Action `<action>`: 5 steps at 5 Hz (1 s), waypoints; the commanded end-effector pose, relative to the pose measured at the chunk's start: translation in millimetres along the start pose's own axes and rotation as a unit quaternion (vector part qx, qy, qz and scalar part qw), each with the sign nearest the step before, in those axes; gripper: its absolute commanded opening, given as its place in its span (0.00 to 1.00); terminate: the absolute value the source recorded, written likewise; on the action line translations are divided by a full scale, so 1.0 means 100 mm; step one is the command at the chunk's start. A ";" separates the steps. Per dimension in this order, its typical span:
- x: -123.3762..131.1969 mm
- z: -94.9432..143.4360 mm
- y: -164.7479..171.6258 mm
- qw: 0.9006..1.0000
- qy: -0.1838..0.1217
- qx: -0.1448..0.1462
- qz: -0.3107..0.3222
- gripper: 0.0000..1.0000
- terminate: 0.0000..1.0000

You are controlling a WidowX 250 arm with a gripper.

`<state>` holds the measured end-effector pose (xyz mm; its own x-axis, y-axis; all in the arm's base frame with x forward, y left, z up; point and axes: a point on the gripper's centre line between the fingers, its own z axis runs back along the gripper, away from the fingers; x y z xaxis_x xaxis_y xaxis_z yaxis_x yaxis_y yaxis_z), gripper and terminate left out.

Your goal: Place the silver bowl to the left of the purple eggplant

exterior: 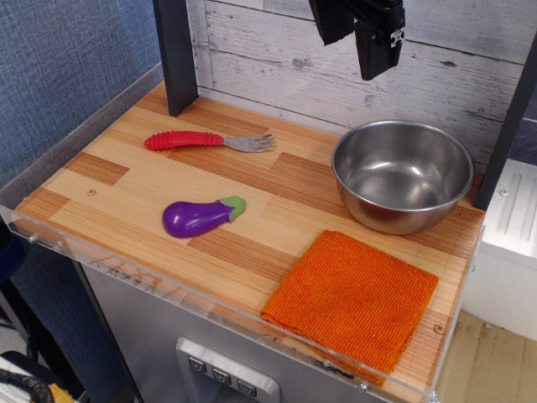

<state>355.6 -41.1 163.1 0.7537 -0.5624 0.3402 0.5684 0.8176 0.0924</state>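
Nearest the front edge of the table (pixel 126 180), an orange cloth (pixel 352 300) lies flat at the right. Behind it and to the left, the purple eggplant (pixel 200 217) lies on its side, green cap pointing right. Farther back a red-handled fork (pixel 208 141) lies; the silver bowl (pixel 402 173) sits upright at the right rear, well apart from the eggplant. My jaws hang above the bowl, holding nothing; they are wide open.
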 end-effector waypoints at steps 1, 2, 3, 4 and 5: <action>0.00 0.00 0.00 1.000 0.000 0.000 0.000 1.00 0.00; -0.03 -0.02 -0.08 0.998 0.001 -0.011 0.063 1.00 0.00; -0.09 -0.02 -0.14 0.990 0.000 -0.019 0.138 1.00 0.00; -0.16 -0.09 -0.20 0.980 0.000 -0.016 0.200 1.00 0.00; -0.25 -0.26 -0.22 0.977 0.012 -0.006 0.212 1.00 0.00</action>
<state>330.0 -44.6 113.9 0.9446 -0.1644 0.2840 0.1912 0.9791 -0.0691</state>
